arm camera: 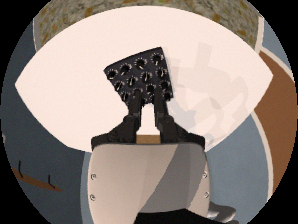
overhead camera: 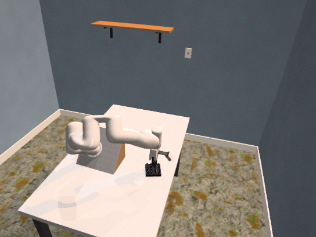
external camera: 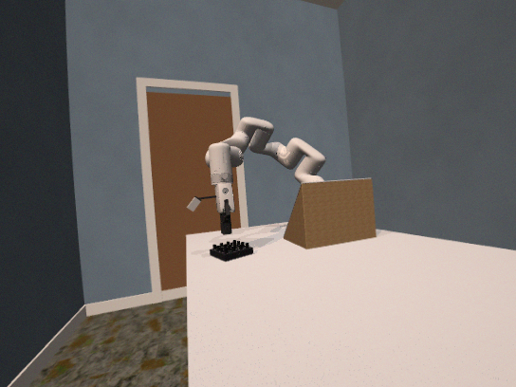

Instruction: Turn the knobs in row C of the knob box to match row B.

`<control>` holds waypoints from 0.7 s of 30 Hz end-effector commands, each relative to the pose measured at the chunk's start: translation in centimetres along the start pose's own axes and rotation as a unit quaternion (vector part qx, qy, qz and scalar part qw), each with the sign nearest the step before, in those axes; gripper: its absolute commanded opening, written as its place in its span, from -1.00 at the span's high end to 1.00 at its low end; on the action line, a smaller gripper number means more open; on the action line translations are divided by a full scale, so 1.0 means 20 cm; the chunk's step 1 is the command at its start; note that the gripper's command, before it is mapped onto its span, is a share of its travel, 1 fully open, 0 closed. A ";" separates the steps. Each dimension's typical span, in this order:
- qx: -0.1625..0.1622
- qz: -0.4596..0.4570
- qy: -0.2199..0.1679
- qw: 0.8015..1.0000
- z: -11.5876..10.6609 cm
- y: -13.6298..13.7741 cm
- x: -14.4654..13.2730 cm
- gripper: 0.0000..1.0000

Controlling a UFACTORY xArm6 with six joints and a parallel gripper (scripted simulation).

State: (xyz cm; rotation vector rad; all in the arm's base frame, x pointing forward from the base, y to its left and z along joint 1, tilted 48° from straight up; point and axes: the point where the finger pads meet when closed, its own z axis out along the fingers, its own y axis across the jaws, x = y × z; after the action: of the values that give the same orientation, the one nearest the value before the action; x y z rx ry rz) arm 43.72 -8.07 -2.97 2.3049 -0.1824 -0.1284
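Observation:
The black knob box (overhead camera: 153, 169) (external camera: 231, 252) (arm camera: 141, 76) stands on its feet near the edge of the white table (overhead camera: 87, 203) (external camera: 332, 308) (arm camera: 67, 96). Its knobs are too small for me to read their white lines. My gripper (overhead camera: 153, 162) (external camera: 226, 230) (arm camera: 147, 98) points straight down and hangs a little above the box, clear of the knobs. Its two dark fingers stand a narrow gap apart with nothing between them. In the wrist view the fingertips overlap the near edge of the box.
The arm is mounted on a brown wedge-shaped base (overhead camera: 101, 160) (external camera: 332, 213) on the table behind the box. The table edge runs close beside the box. A door (external camera: 180, 166) and a wall shelf (overhead camera: 132, 27) are far off.

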 end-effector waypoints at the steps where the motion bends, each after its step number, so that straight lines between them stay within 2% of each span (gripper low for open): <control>1: -0.002 0.079 0.004 0.997 -0.02 -0.01 0.03 0.61; 5: -0.002 0.110 0.004 0.994 -0.02 -0.01 0.04 0.61; 6: -0.001 0.154 0.004 0.988 -0.02 -0.01 0.05 0.61; 10: -0.001 0.203 0.004 0.979 -0.03 -0.02 0.06 0.61; 20: 0.000 0.358 0.004 0.934 -0.05 -0.04 0.11 0.61; 21: 0.000 0.358 0.004 0.934 -0.05 -0.04 0.11 0.61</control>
State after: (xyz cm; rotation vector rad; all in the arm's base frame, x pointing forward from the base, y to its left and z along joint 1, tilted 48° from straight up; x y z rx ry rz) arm 45.66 -7.45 -3.00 2.1355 -0.8981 0.1970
